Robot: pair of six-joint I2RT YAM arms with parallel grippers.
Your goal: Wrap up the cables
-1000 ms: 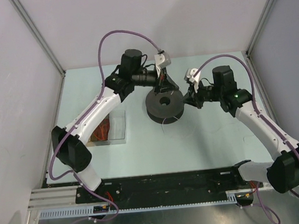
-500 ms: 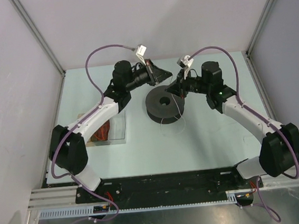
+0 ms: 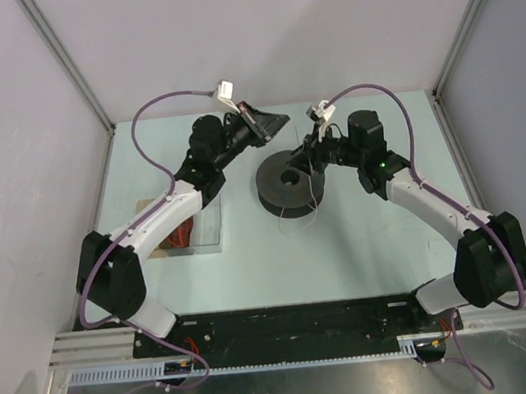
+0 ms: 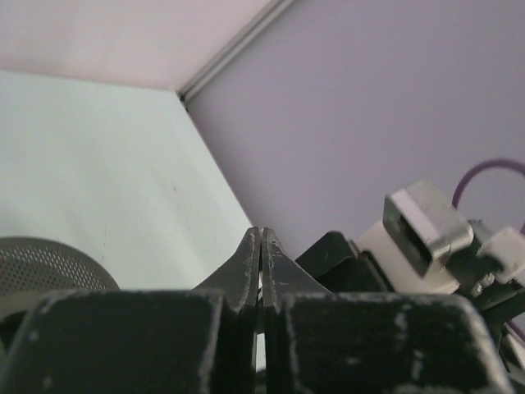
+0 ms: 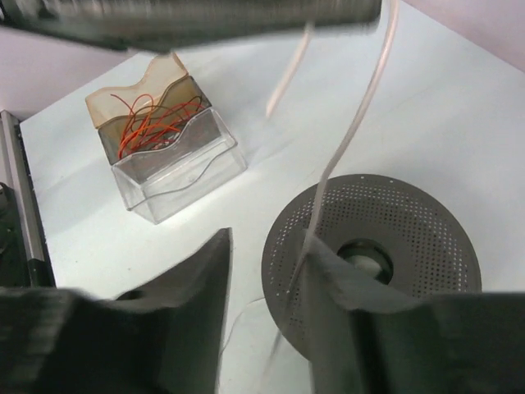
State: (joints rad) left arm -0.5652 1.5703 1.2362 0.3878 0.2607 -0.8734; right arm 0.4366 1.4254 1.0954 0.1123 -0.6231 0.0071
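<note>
The black spool [image 3: 288, 185] lies flat mid-table; its perforated flange shows in the right wrist view [image 5: 410, 213] and the left wrist view [image 4: 41, 263]. The thin white cable [image 3: 310, 188] hangs down past the spool's right side and loops loosely on the table in front of it. My left gripper [image 3: 273, 121] is raised behind the spool with its jaws shut [image 4: 260, 234]. In the right wrist view two cable strands [image 5: 361, 115] rise to it. My right gripper [image 3: 308, 153] is open [image 5: 267, 238] over the spool's right edge, and the cable runs along its right finger's inner face.
A clear plastic box [image 3: 196, 224] with orange wires stands left of the spool, also in the right wrist view [image 5: 164, 156]. Purple hoses arch over both arms. Enclosure walls stand close behind and at both sides.
My left gripper has risen and drawn back to the left, off the spool. My right gripper has moved left from beside the spool to its right edge, with the cable hanging there.
</note>
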